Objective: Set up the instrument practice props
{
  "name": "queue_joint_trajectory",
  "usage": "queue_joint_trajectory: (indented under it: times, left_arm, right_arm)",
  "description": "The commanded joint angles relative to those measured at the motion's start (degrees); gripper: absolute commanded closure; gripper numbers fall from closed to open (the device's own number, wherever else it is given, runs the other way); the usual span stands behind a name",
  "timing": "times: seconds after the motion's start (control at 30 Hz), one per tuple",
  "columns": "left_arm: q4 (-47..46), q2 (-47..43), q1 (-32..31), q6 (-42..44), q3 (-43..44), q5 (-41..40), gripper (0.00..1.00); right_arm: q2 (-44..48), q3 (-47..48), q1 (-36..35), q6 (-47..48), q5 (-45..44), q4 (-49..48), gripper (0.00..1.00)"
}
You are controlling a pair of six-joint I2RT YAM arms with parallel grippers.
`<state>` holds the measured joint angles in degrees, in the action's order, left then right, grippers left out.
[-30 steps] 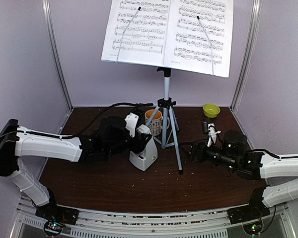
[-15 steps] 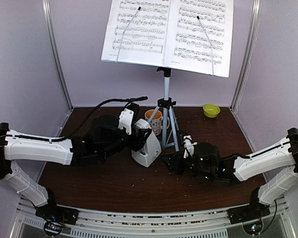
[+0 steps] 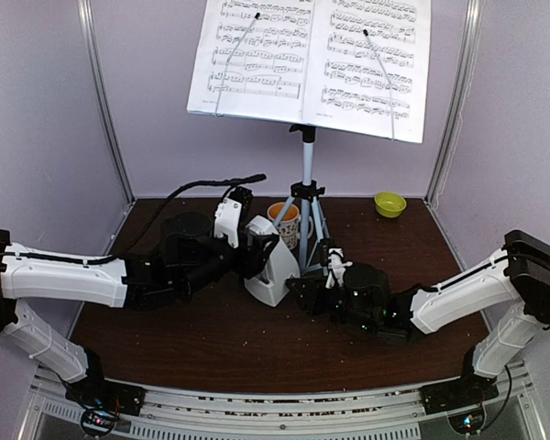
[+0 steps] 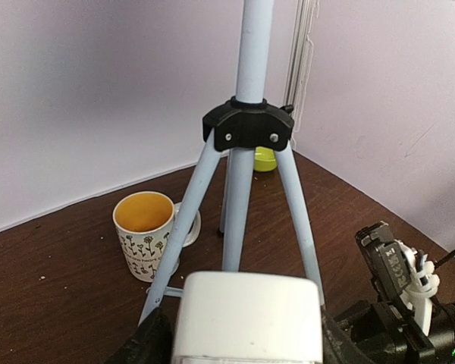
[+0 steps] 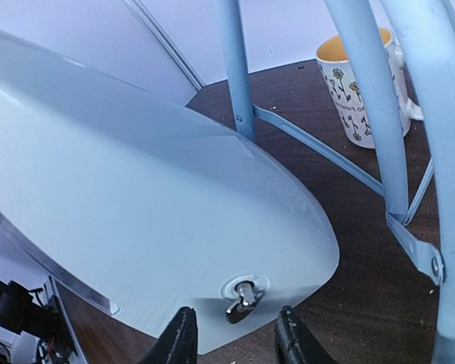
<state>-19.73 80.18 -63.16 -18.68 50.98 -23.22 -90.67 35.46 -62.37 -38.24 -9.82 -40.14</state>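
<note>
Top external view: the music stand (image 3: 306, 174) rises at the middle of the worktop's (image 3: 257, 353) back edge, with two sheet-music pages (image 3: 257, 55) on it. Just before its legs the metronome (image 3: 273, 268) tilts, clamped in the left hand (image 3: 255, 255). The right hand (image 5: 235, 335) is apart, its fingers either side of the metronome's small metal key (image 5: 243, 296).

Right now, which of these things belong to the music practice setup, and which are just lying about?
Belong to the job:
music stand
sheet-music pages
metronome

Just lying about:
patterned mug
green bowl
</note>
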Motion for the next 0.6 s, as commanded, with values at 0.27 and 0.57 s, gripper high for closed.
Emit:
queue_joint_trajectory:
  times: [0.27,0.57]
  left_arm:
    - [-15.06,-4.96,-0.74,1.73,-1.54,0.97,0.82]
    - [-17.63,-6.32,-0.74,2.44,-3.21,1.9,0.83]
  right_arm:
    - [-0.8,1.01,-0.18,-3.13,-3.58,-1.24,0.9]
    - [1.19,0.0,0.39,-6.04,-2.93,-1.73,1.0]
